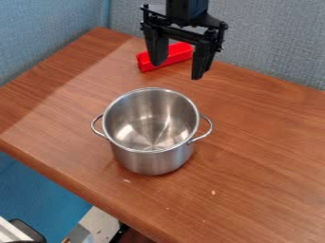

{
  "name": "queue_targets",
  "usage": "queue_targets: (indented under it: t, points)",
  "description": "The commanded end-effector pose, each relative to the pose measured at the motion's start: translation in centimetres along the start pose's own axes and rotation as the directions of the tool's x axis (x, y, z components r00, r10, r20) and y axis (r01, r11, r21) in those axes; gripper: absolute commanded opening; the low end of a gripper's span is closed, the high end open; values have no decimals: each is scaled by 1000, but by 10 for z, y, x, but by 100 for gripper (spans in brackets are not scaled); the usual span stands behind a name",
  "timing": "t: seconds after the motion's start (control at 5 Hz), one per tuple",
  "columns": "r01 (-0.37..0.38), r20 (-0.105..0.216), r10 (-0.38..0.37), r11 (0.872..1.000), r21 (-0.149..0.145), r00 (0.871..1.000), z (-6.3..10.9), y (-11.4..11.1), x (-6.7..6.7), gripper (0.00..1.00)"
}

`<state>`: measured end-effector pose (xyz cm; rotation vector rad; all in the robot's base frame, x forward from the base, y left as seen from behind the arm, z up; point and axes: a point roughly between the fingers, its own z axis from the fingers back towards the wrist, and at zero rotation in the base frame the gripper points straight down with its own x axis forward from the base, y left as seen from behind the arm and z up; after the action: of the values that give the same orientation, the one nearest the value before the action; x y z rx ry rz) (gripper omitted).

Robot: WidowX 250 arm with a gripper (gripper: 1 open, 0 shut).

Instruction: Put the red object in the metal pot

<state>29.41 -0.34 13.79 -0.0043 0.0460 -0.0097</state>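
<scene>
Gripper: pointing down, black fingers spread wide apart; nothing is held between them
Red object: lying flat on the wooden table, behind the fingers; whether they touch it I cannot tell
Metal pot: upright in front of the gripper, apart from the block; inside looks empty

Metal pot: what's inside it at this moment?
The metal pot looks empty: only its shiny inner wall and bare bottom show. The near wall hides a sliver of floor. The red object lies outside.
</scene>
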Motion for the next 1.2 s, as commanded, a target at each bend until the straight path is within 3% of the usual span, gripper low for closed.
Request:
queue_targets:
  t: [0.0, 0.2, 0.4, 0.6, 0.8, 1.0]
  points:
    - [6, -17, -6, 1000, 2, 1000, -4, 1, 0, 100]
    - [46, 0, -46, 998, 32, 999, -1, 18, 17, 100]
    - [97, 6, -97, 994, 42, 995, 4, 40, 41, 100]
    - [199, -3, -199, 978, 55, 980, 8, 65, 53, 100]
    - [315, -16, -315, 948, 52, 949, 7, 83, 60, 100]
    - [361, -24, -360, 932, 32, 932, -1, 88, 65, 100]
